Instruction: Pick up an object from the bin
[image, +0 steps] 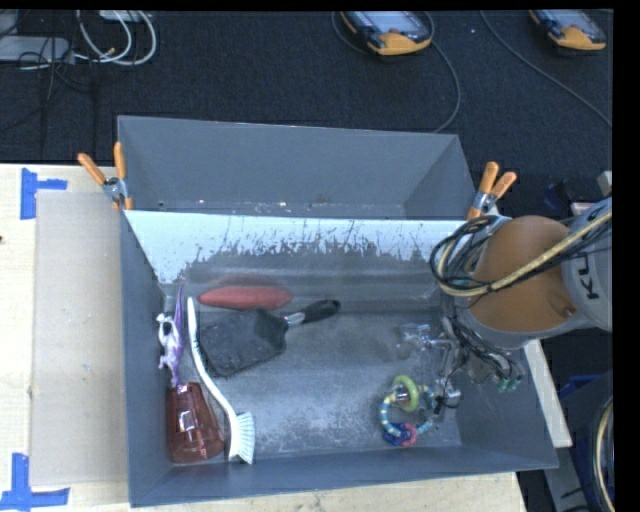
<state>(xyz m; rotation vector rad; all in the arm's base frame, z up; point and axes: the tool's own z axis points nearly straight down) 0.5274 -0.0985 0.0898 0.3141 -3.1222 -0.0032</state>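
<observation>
Pincer (443, 388) down low by bright ring toy (403, 410) in lower right corner of bin (300, 170); spread or pressed together, cannot tell. Looks like grabbing step; next, pinch toy, lift up

End effector (443, 386) beside multicoloured ring toy (403, 412)

In the bin (300, 170), the oblong piece (245, 297) lies at the back left, with the flat scraper (238, 342) just in front of it, its handle pointing right. The long brush (212, 385) runs front to back along the scraper's left side, between it and a small figure (168, 340) by the left wall; a container (193, 425) lies in the front left corner beside the brush head. The ring toy (403, 410) lies front right, well apart from these, and the pincer (443, 388) is just right of it.
</observation>
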